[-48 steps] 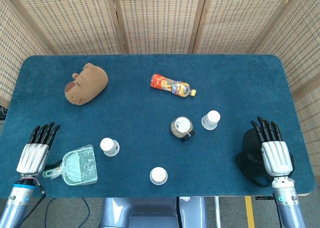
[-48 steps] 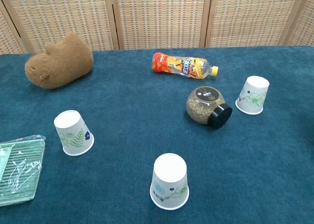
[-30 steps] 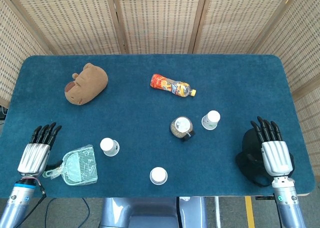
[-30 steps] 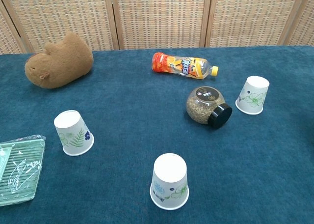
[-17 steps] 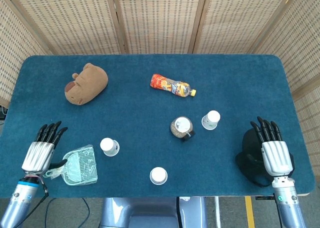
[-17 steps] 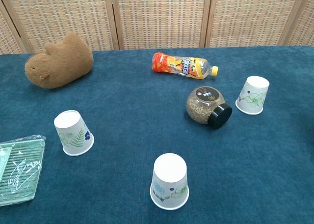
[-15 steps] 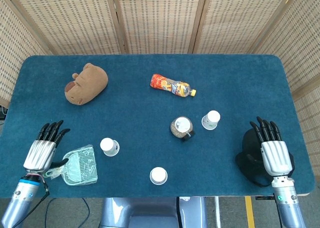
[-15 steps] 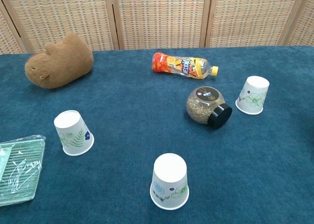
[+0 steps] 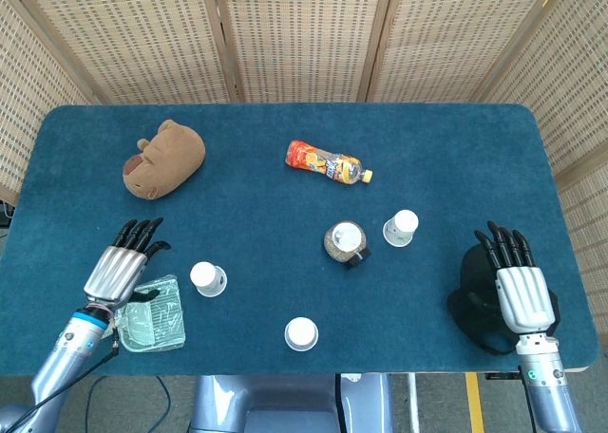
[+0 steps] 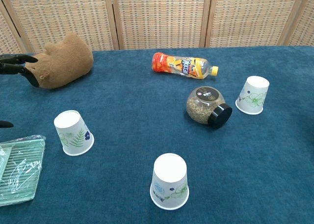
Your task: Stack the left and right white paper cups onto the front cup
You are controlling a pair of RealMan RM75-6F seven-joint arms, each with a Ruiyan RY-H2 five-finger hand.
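Note:
Three white paper cups stand upside down on the blue table. The front cup (image 9: 301, 333) (image 10: 170, 181) is near the front edge at the middle. The left cup (image 9: 206, 278) (image 10: 73, 132) has a leaf print. The right cup (image 9: 401, 227) (image 10: 253, 95) stands beside a jar. My left hand (image 9: 122, 261) hovers open just left of the left cup, fingers spread; its fingertips (image 10: 19, 62) show at the chest view's left edge. My right hand (image 9: 518, 281) lies open and flat at the right edge, far from the right cup.
A brown plush toy (image 9: 163, 159) lies at the back left, an orange drink bottle (image 9: 328, 161) at the back middle. A seed jar (image 9: 344, 242) lies left of the right cup. A wrapped green dustpan (image 9: 149, 315) lies under my left hand. A black object (image 9: 475, 295) sits under my right hand.
My left hand has moved right and forward over the table toward the left cup, now above the green dustpan. The right hand and the cups have not moved.

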